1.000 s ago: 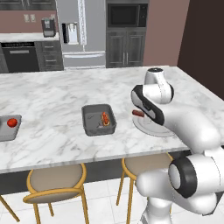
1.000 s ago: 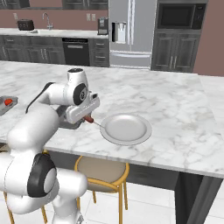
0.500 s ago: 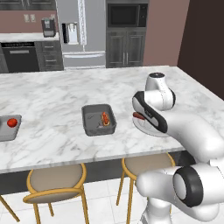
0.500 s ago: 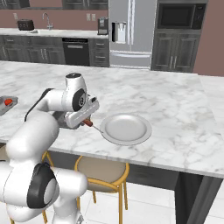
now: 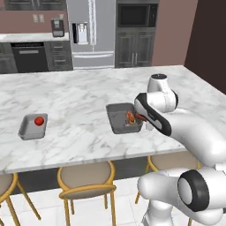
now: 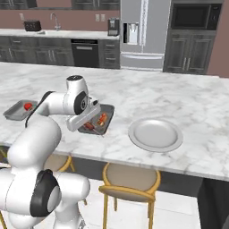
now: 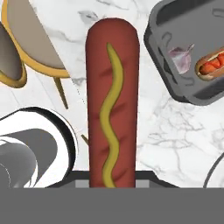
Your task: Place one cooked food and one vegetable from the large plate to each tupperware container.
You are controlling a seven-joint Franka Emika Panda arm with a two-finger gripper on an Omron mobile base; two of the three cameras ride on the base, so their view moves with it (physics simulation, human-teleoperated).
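- On the white marbled surface sit three receptacles: a round, flat, pale grey-white large plate near the front edge, and two shallow grey rectangular tupperware containers, the nearer one just beside the arm and the farther one well apart at the left end.
- Nearer container: already holds a hot dog in a bun and a pale garlic bulb, so by judgement its pairing is complete.
- Farther container: holds one small red round item, probably a tomato; it lacks a cooked food.
- Large plate: appears bare in the right base view, which suggests the last item is the one in hand.
- End effector: closed down tight on one end of a reddish-brown sausage with a wavy yellow mustard line, which juts straight out along the hand's axis. The fingertips themselves are visible at its gripped end.
- Held item: carried above the surface, just beside the nearer container's edge, clear of contact.
- Arm pose: elbow bent, forearm angled down and across, hand tilted low over the nearer container.
- Assessment: transport is under way; the sausage belongs in the farther container, a long reach leftward.
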